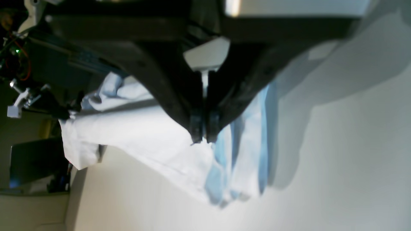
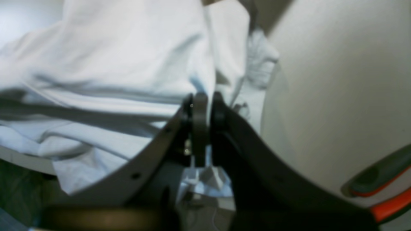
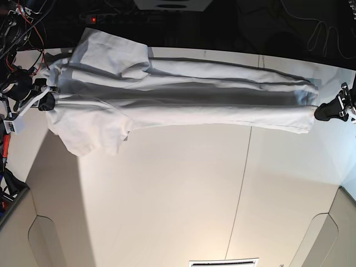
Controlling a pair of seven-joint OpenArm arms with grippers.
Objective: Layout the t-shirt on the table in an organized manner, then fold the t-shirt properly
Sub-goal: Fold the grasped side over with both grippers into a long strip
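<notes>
The white t-shirt (image 3: 183,94) is pulled into a long, wrinkled band across the far part of the table (image 3: 167,194). A sleeve (image 3: 92,133) droops at its left end. My right gripper (image 3: 47,103) is shut on the cloth at that left end. The right wrist view shows its fingertips (image 2: 205,98) pinching a fold of the t-shirt (image 2: 112,64). My left gripper (image 3: 329,110) is shut on the opposite end. In the left wrist view its tips (image 1: 204,138) clamp an edge of the t-shirt (image 1: 144,134), with bunched folds hanging below them over the table (image 1: 321,176).
A thin dark seam (image 3: 242,183) runs across the tabletop toward the near edge. Beige cut-out panels sit at the near left (image 3: 33,239) and near right (image 3: 334,233) corners. Cables and electronics (image 3: 14,33) crowd the far left. An orange-and-dark curved part (image 2: 385,202) shows low right in the right wrist view.
</notes>
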